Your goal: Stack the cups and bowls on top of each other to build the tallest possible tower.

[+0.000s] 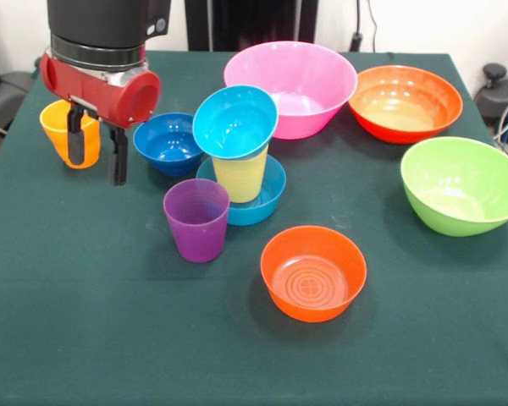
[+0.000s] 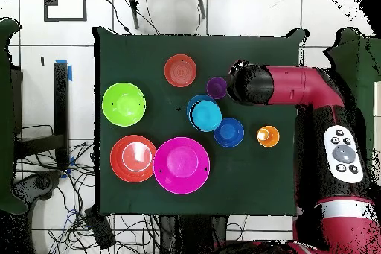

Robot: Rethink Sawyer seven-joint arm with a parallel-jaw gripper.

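The tower stands mid-table: a mid-blue small bowl (image 1: 267, 199) (image 2: 193, 104) as base, a pale yellow cup (image 1: 240, 176) upright in it, and a cyan bowl (image 1: 234, 121) (image 2: 206, 115) resting tilted on the cup's rim. A purple cup (image 1: 196, 218) (image 2: 216, 86) stands just in front of it. My gripper (image 1: 96, 172) (image 2: 242, 83) hangs above the table left of the purple cup, open, with nothing between its black fingers (image 1: 118, 161). Behind the fingers stands the orange cup (image 1: 63, 127) (image 2: 268, 135). A dark blue bowl (image 1: 169, 142) (image 2: 228, 132) sits beside the tower.
A small orange-red bowl (image 1: 313, 272) (image 2: 180, 70) sits near the front. Three large bowls line the right side: pink (image 1: 292, 85) (image 2: 181, 164), orange-red (image 1: 405, 101) (image 2: 133, 158), lime green (image 1: 461, 184) (image 2: 123, 103). The green table (image 1: 85, 321) covers most of the view.
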